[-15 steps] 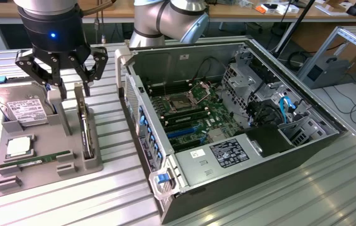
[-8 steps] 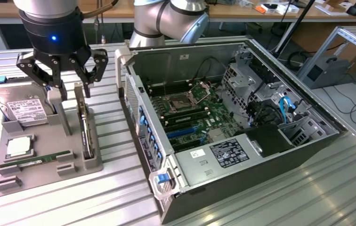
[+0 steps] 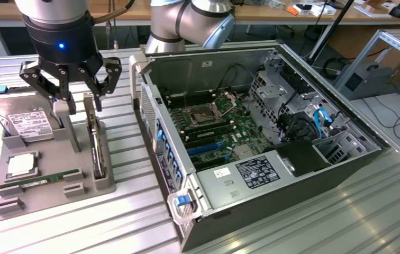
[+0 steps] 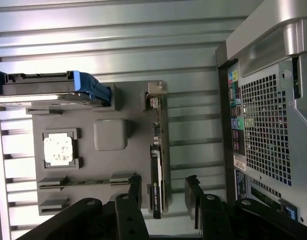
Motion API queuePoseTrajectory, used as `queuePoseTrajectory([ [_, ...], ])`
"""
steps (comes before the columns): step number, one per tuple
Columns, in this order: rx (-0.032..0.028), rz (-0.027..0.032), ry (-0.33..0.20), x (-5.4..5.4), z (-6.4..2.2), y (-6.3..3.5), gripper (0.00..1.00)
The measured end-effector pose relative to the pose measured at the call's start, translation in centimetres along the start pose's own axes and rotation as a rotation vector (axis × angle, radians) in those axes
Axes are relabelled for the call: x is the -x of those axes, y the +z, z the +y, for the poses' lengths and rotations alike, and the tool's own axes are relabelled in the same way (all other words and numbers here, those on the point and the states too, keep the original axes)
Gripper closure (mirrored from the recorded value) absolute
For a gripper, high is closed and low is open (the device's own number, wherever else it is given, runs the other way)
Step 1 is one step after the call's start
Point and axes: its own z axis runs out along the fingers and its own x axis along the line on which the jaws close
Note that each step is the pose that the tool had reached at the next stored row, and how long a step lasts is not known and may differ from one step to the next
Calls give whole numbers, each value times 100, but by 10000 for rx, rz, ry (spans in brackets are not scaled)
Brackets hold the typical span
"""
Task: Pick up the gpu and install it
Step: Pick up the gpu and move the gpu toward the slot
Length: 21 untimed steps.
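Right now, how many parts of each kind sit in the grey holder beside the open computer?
hard drive: 1
graphics card: 1
processor chip: 1
memory stick: 1
Total: 4, all in the grey holder

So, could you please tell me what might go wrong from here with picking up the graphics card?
1. The graphics card stands edge-on and very slim in its holder. The open gripper hangs just above it, so a small offset could land a finger on the card's edge.
2. The hard drive stands close beside the card, so a finger might clip it on the way down.
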Motion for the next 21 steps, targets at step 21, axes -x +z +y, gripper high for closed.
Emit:
queuePoseTrajectory([
  [21, 0, 0, -1, -1, -6, 67, 52],
])
